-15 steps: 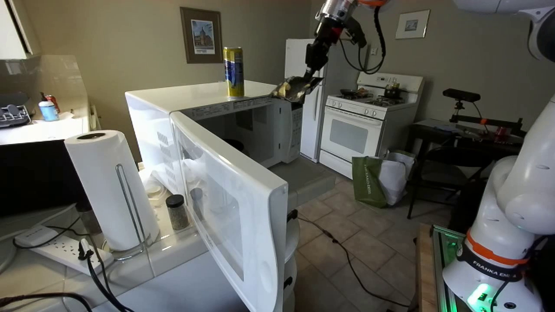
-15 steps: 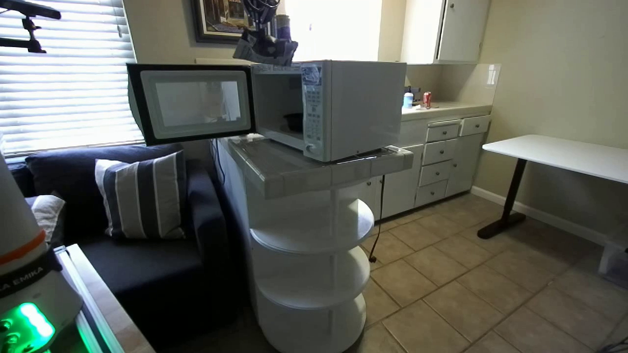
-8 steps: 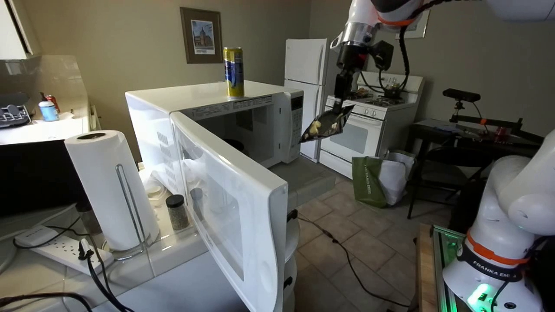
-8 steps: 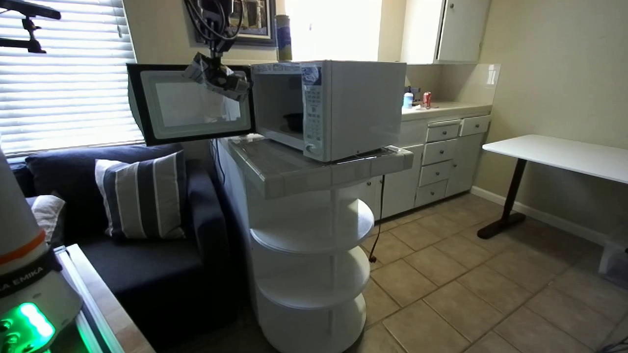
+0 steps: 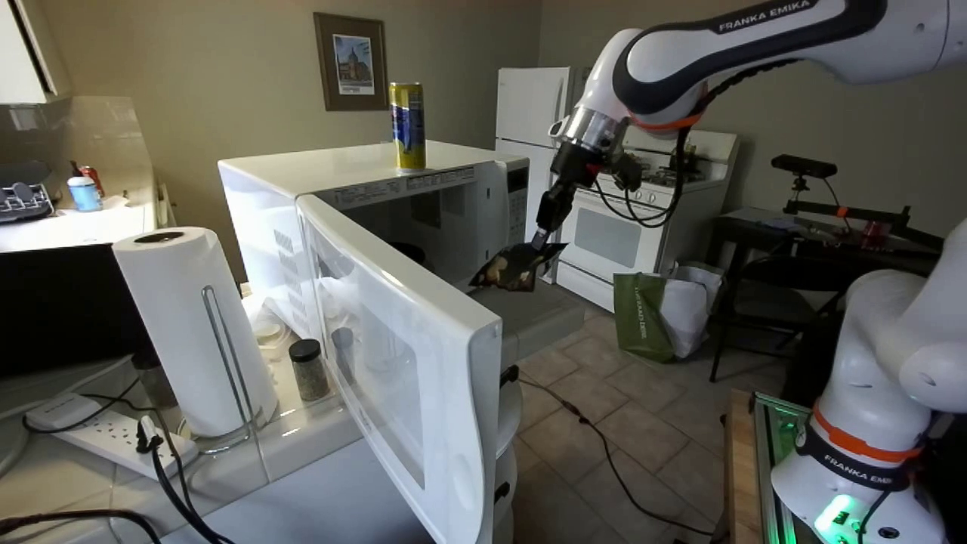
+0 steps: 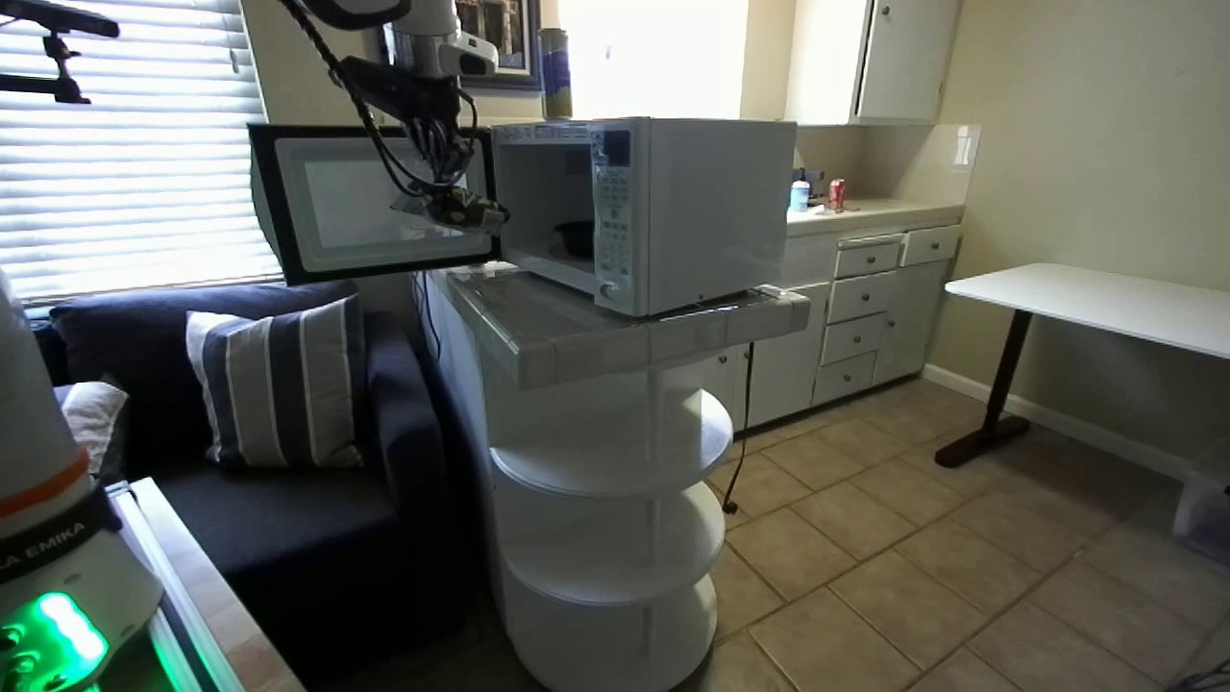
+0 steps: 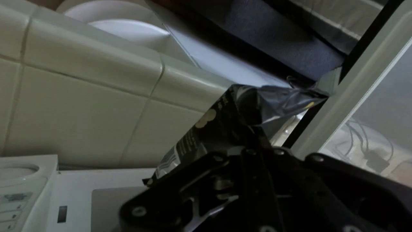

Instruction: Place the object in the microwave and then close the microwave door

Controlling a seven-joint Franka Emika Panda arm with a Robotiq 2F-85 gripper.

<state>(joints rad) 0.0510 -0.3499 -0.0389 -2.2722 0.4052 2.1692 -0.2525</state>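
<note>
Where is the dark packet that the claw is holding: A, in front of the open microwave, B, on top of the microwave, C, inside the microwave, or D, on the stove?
A: in both exterior views the claw holds the packet outside the microwave, and the wrist view shows tiled counter behind it.

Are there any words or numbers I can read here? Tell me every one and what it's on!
"FRANKA EMIKA": on the robot arm's upper part.
"FRANKA EMIKA": on the black base band, pieced together from both exterior views.
Too small or blurred to read: the sideways letters on the green bag, the labels on the microwave, and the print on the packet and the tall can.
I can't make out any numbers.
</note>
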